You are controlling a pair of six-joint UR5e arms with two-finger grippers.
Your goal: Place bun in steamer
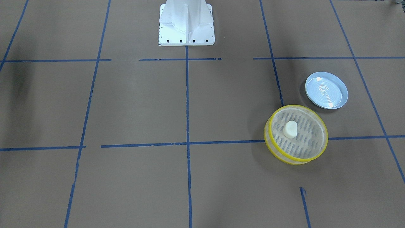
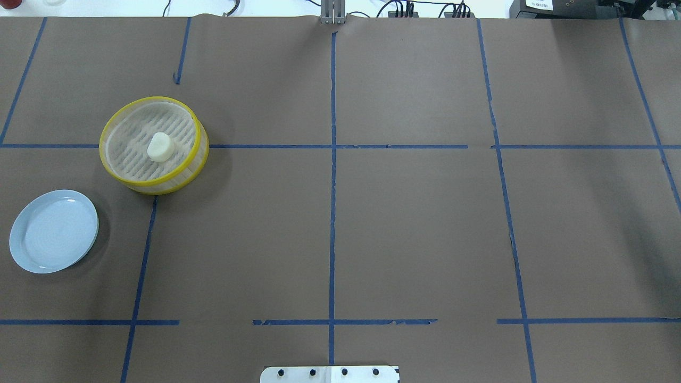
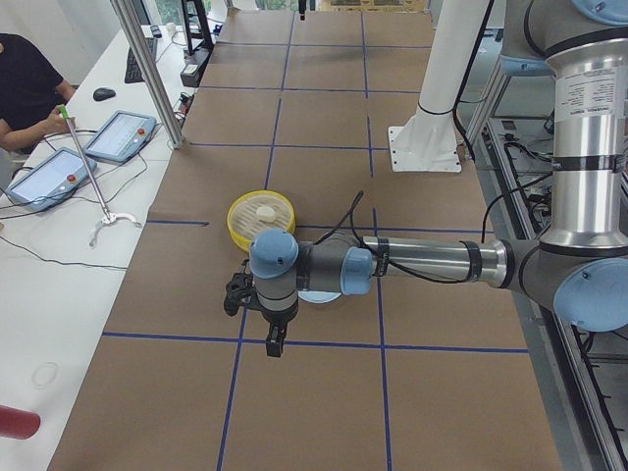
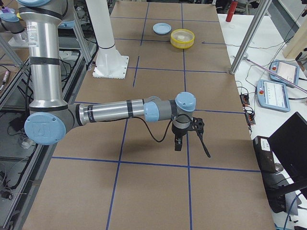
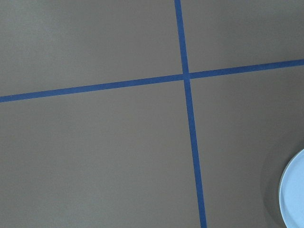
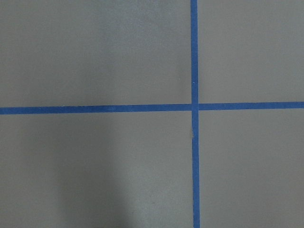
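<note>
The cream-white bun (image 1: 290, 129) lies on the slotted floor of the yellow-rimmed steamer (image 1: 298, 107), near its middle. In the overhead view the bun (image 2: 159, 146) and the steamer (image 2: 154, 99) stand at the left of the table. My left gripper (image 3: 277, 339) shows only in the exterior left view; it hangs above the table, away from the steamer (image 3: 245, 231), and I cannot tell whether it is open or shut. My right gripper (image 4: 178, 143) shows only in the exterior right view, far from the steamer (image 4: 182, 44); I cannot tell its state either.
A pale blue plate (image 1: 326, 90) lies empty beside the steamer; it also shows in the overhead view (image 2: 53, 231) and at the edge of the left wrist view (image 5: 294, 194). The robot's white base (image 1: 186, 22) stands at the table's edge. Blue tape lines cross the brown table.
</note>
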